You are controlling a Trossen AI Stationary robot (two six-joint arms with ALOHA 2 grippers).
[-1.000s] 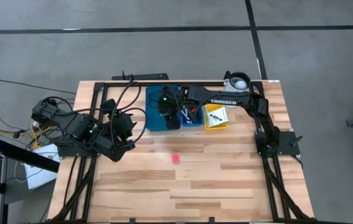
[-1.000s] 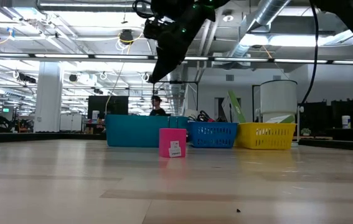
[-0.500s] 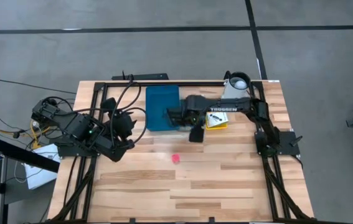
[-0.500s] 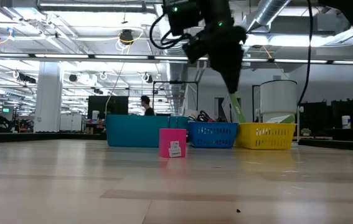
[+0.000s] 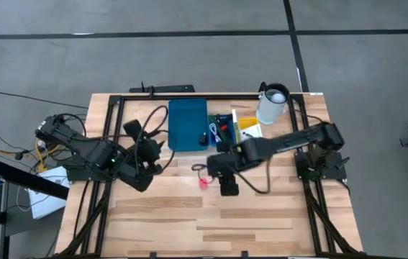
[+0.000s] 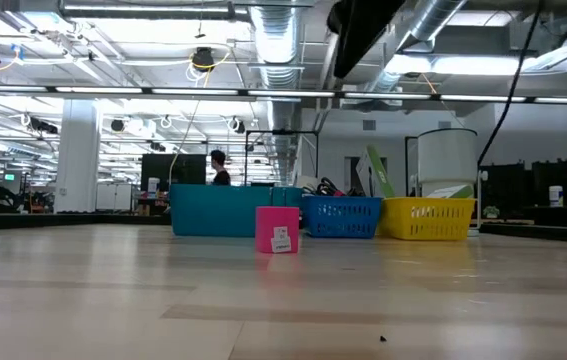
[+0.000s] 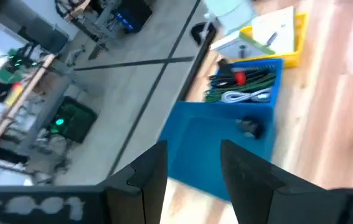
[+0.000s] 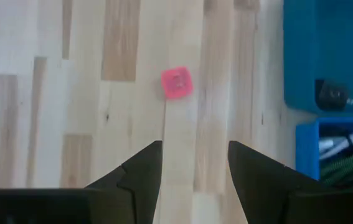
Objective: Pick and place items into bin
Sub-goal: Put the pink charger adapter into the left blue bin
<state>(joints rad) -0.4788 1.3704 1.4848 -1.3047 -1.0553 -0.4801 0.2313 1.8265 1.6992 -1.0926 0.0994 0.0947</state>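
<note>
While well apart from bins, right tool (image 8: 192, 180) open, bare wood around pink piece (image 8: 177, 83).

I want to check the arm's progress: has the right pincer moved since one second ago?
Yes. In the high view the right pincer left the large blue plastic bin and now hangs open above the wood beside the small pink cube.
</note>
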